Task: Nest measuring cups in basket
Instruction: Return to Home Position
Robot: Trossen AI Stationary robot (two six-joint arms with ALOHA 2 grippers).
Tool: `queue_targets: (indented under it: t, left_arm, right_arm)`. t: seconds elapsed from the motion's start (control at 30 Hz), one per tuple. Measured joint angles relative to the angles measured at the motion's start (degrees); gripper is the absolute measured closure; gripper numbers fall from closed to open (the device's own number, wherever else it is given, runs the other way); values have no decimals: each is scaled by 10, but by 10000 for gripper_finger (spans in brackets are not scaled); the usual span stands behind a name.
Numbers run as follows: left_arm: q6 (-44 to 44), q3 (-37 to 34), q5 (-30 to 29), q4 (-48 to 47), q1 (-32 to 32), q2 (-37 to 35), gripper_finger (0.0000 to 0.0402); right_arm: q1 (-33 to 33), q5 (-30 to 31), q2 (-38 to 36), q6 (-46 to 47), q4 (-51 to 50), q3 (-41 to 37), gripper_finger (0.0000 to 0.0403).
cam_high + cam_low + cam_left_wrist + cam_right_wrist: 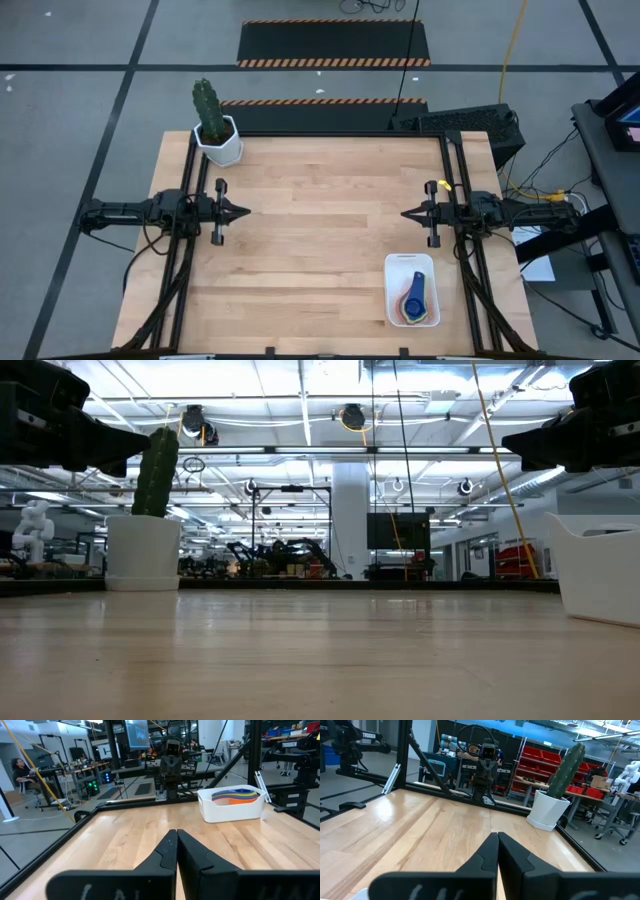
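Observation:
The white basket [412, 290] sits near the table's near right corner. The measuring cups [413, 296] lie stacked inside it, a dark blue one on top, with orange and lighter colours beneath; in the left wrist view the cups [236, 795] show above the rim of the basket [231, 807]. My left gripper [246, 211] hovers shut at the table's left side, pointing right. My right gripper [404, 213] hovers shut at the right side, pointing left, just beyond the basket's far end. Neither touches anything.
A cactus in a white hexagonal pot [217, 133] stands at the far left corner of the table. Bare wood lies between the two grippers. A person [20, 770] sits in the room beyond the table.

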Motion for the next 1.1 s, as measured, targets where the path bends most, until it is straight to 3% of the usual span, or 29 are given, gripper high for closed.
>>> queue_targets:
  t: [0.47, 1.1]
  left_arm:
    - [0, 0, 0, 0, 0, 0, 372]
    - [0, 0, 0, 0, 0, 0, 371]
  right_arm:
    - [0, 0, 0, 0, 0, 0, 403]
    - [0, 0, 0, 0, 0, 0, 403]
